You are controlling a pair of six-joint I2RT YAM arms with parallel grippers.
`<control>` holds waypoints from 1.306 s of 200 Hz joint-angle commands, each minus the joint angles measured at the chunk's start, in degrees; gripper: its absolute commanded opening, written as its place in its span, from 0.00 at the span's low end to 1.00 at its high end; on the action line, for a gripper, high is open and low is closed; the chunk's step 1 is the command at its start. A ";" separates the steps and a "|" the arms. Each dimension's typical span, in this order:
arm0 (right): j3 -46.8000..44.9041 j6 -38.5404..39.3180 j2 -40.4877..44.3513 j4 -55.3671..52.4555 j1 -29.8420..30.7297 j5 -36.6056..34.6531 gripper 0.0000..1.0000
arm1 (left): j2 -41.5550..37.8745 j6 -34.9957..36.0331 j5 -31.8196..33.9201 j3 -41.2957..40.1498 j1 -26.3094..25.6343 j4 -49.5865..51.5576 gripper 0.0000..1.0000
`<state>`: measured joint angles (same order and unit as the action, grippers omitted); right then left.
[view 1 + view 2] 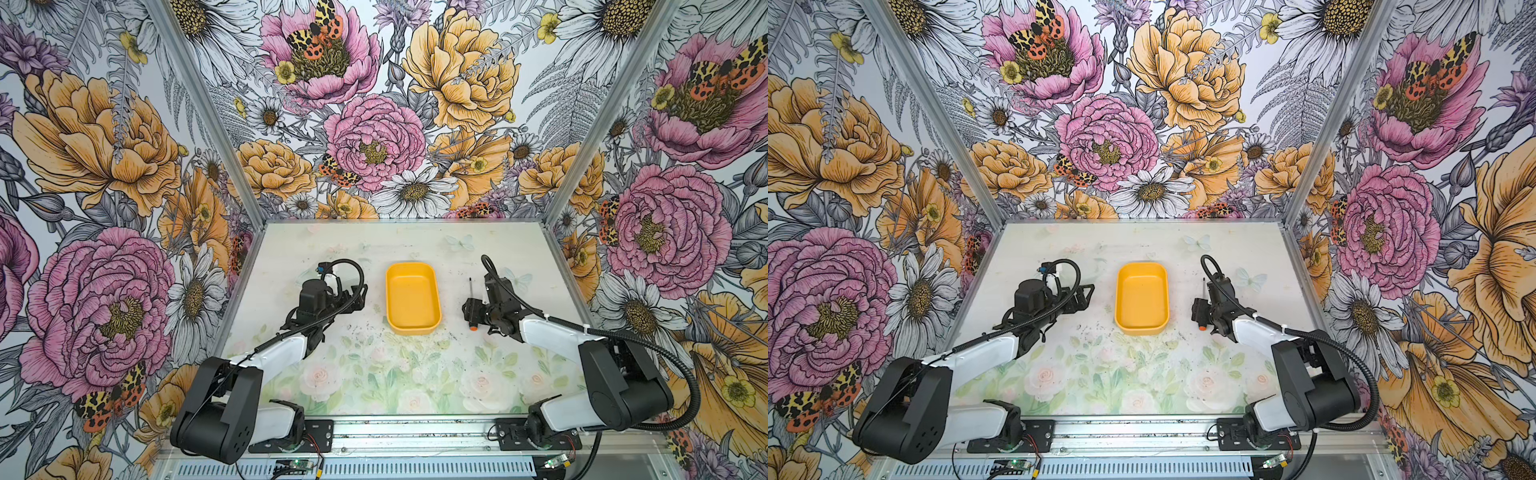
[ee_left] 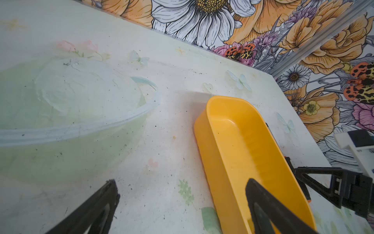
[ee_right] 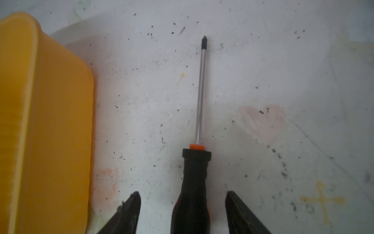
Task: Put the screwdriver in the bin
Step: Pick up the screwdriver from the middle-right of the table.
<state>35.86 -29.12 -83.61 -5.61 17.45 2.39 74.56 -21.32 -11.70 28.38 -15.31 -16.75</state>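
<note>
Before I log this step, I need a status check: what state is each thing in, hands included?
bin: upright on the table, empty.
screwdriver: lying flat on the table beside the bin, not gripped.
right hand: open, straddling the screwdriver handle, gaps on both sides.
left hand: open, empty, next to the bin.

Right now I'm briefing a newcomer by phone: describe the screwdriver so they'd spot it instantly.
Start at the central yellow bin. Beside it, within the open right hand, lies the screwdriver. It alone is slim: black handle, orange collar, shiny shaft.
</note>
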 commanded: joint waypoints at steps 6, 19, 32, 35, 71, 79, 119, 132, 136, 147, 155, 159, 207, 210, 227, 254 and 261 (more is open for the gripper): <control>2.33 -0.83 -2.06 -1.86 1.78 -3.86 0.66 | 0.25 -0.86 -1.67 2.36 -0.12 5.24 0.99; 2.71 -1.19 -2.71 -2.10 2.20 -4.39 0.64 | -0.16 -0.68 -1.74 2.16 -0.24 5.97 0.99; 3.20 -1.30 -3.42 -2.59 2.64 -4.84 0.62 | -0.55 -0.74 -1.68 2.03 -0.24 6.73 0.99; 3.29 -1.29 -3.60 -2.71 2.68 -5.07 0.62 | -0.64 -0.70 -1.58 2.14 -0.23 7.06 0.99; 5.04 -1.46 -6.07 -5.49 3.44 -6.42 0.54 | -0.82 -0.28 -0.40 3.37 -0.16 11.30 0.99; 5.31 -1.50 -6.29 -5.77 3.75 -6.72 0.51 | -0.82 -0.06 -0.34 3.73 -0.15 11.96 0.99; 6.41 -2.48 -7.20 -7.38 4.34 -7.03 0.36 | -0.98 0.05 -1.13 4.66 -0.15 13.02 0.99; 6.47 -2.47 -7.37 -7.60 4.52 -6.96 0.26 | -1.00 -0.04 -1.26 4.84 -0.16 13.31 0.99; 6.54 -2.48 -7.43 -7.73 4.54 -6.89 0.23 | -1.00 0.05 -1.33 4.85 -0.16 13.24 0.99; 6.64 -2.49 -7.39 -8.13 4.52 -6.65 0.12 | -0.96 0.05 -1.40 4.78 -0.16 13.24 0.99; 6.81 -2.53 -7.33 -8.63 4.52 -6.43 0.03 | -1.07 0.01 -1.36 4.75 -0.16 13.24 0.99; 6.86 -2.52 -7.24 -8.77 4.52 -6.36 0.01 | -1.09 0.09 -1.41 4.74 -0.14 13.20 0.99; 7.12 -2.96 -3.68 -9.80 4.53 -4.13 0.00 | -1.26 0.49 -1.18 4.92 -0.16 13.34 0.99; 7.12 -3.15 -3.26 -9.90 4.52 -3.89 0.00 | -1.26 0.48 -1.13 4.93 -0.16 13.33 0.99; 7.37 -3.98 -0.08 -9.91 4.52 -2.45 0.00 | -1.43 0.49 -1.34 5.02 -0.16 13.47 0.99; 8.79 -4.54 5.43 -10.32 4.43 -0.53 0.00 | -1.62 0.49 -1.46 5.08 -0.03 13.64 0.99; 9.50 -4.54 6.66 -10.62 4.43 -0.01 0.00 | -1.62 0.54 -1.61 5.09 0.04 13.68 0.99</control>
<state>42.00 -32.58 -82.11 -16.25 21.47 -0.14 74.48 -21.10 -12.10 31.99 -15.31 -3.57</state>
